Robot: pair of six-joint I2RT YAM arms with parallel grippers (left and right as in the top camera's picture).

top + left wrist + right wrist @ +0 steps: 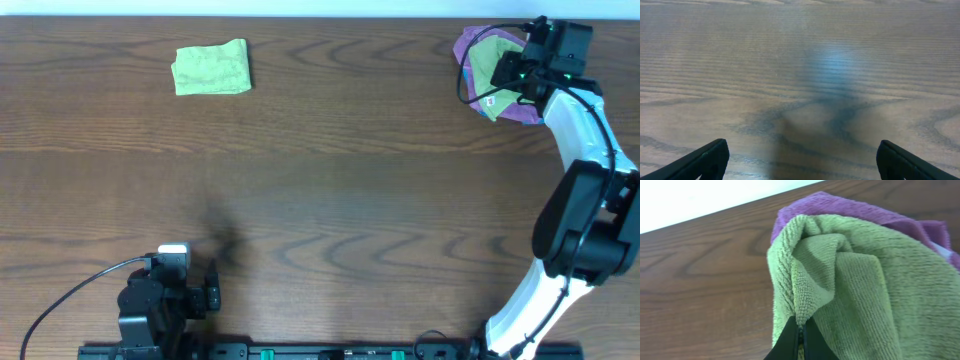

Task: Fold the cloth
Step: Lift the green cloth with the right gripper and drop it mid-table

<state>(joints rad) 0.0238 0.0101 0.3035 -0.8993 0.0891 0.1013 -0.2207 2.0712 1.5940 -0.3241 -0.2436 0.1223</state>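
Observation:
A crumpled green cloth (488, 66) lies on a purple cloth (522, 110) at the table's far right corner. My right gripper (522, 68) is over this pile. In the right wrist view its jaws (801, 332) are shut on a pinched ridge of the green cloth (855, 290), with the purple cloth (850, 207) behind. A folded green cloth (211, 69) lies at the far left. My left gripper (212, 288) rests near the front edge, open and empty; its fingers (802, 160) show over bare wood.
The dark wooden table (330, 190) spans the view. The right arm (580, 200) reaches from the front right up to the far corner. A cable (70, 290) trails by the left arm's base.

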